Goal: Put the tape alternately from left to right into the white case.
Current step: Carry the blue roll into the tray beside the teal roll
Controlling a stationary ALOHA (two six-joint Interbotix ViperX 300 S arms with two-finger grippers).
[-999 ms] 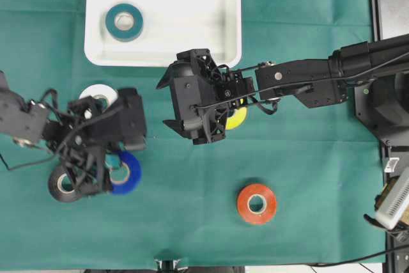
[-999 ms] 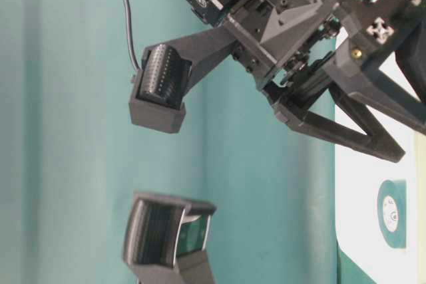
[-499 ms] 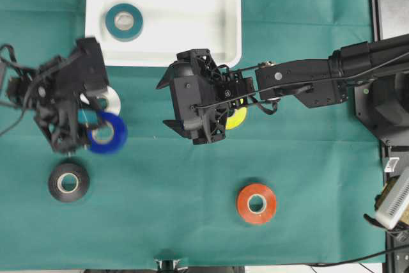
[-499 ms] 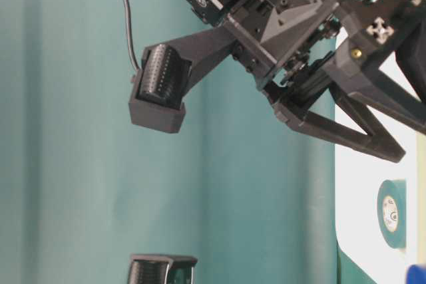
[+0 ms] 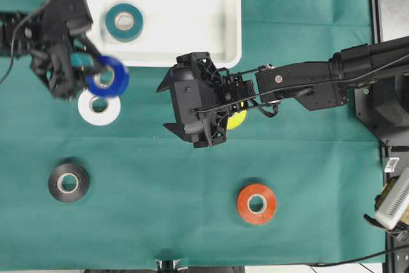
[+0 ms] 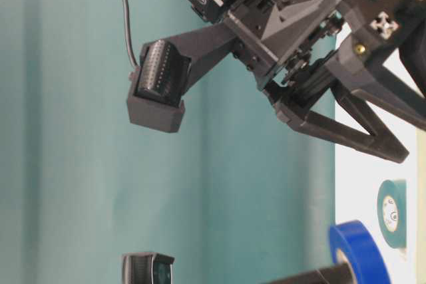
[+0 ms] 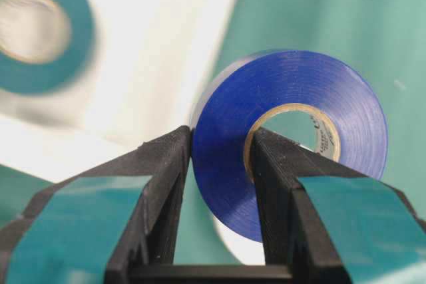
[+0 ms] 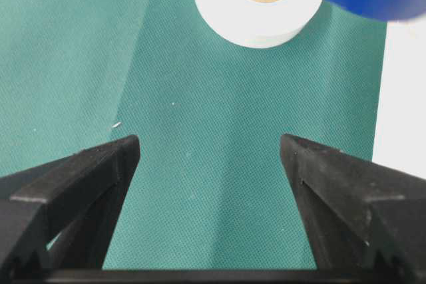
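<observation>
My left gripper is shut on the blue tape, one finger through its core and one outside. It holds the roll in the air just short of the white case's near rim, above the white tape. A teal tape lies flat in the case's left part. My right gripper hovers open and empty near the middle, facing left. It partly covers the yellow tape. The black tape and the red-orange tape lie on the cloth.
A green cloth covers the table. The right arm's links stretch in from the right edge, close to the case's near right corner. Dark equipment stands along the right border.
My left gripper has lifted the blue roll from beside the black roll and carried it up to the case's near rim. The right gripper has barely moved.
</observation>
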